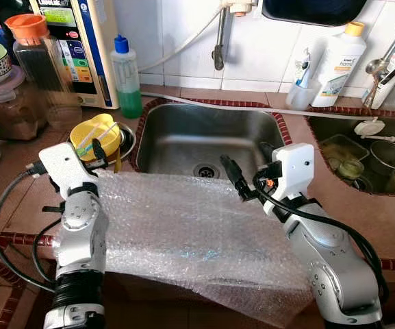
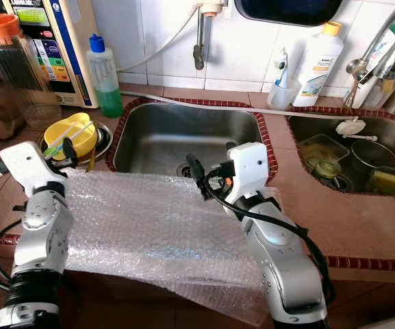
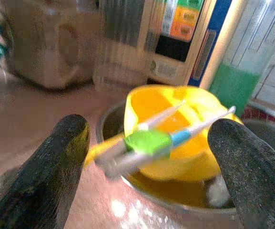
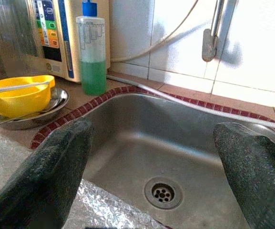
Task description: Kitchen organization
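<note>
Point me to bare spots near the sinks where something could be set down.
Free: the left sink basin, bare around its drain; the tiled strip between the two sinks. Crowded: the right sink, full of containers; the counter left of the yellow bowl, packed with jars. Bubble wrap covers the front edge between the open left gripper and right gripper.

Clear bubble wrap sheet [image 1: 183,233] draped flat over the sink's [image 1: 183,140] front edge

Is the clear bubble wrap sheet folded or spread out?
Spread out. The clear bubble wrap sheet lies flat across the counter's front edge, partly overhanging the steel sink.
</note>
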### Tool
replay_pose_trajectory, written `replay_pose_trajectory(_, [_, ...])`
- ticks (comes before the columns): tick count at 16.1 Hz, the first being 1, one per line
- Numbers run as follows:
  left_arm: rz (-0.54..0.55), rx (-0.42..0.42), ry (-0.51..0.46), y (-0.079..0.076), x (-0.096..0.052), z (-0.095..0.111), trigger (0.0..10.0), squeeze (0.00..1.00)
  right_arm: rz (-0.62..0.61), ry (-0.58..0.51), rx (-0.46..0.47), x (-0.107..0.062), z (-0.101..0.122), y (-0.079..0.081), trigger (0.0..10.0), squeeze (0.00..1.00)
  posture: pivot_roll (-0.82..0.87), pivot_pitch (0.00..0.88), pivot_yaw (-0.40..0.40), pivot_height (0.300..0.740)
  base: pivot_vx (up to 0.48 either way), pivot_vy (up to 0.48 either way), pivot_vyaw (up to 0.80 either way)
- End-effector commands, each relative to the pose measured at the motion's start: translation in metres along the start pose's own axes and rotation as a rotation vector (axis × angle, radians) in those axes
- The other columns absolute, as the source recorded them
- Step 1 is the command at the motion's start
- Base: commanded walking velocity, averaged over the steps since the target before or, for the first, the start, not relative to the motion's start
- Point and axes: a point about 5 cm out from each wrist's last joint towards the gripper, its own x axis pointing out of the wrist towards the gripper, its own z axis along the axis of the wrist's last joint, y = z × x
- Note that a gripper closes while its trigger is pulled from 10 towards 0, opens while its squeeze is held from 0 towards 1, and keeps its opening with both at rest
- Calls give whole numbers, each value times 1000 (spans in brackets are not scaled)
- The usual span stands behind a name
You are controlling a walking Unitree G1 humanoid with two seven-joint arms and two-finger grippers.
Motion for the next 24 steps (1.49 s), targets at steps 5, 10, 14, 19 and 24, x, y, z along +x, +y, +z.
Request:
replay_pose_trajectory(5, [-27,-71,52,-7,8,-4,10000,0,-5,-23,-23,-2,5,-1,10000,0,-44,48,-8,740,0,0,0])
replay_pose_trajectory(10, [-29,-96,23,-9,9,1,0,0,-16,-27,-27,-3,5,-3,10000,0,-44,52,-7,740,0,0,0])
replay_pose_trajectory(14, [-19,-102,-1,-7,10,5,0,0,-19,-25,-31,-3,5,-4,10000,0,-44,50,-8,740,0,0,0])
replay_pose_trajectory(19, [-7,-95,-27,-3,11,7,0,0,-15,-26,-35,-2,4,-4,10000,0,-40,43,-10,740,0,0,0])
replay_pose_trajectory(24, [-6,-100,-36,-3,12,8,0,0,-14,-25,-40,-2,4,-4,10000,0,-42,41,-10,740,0,0,0])
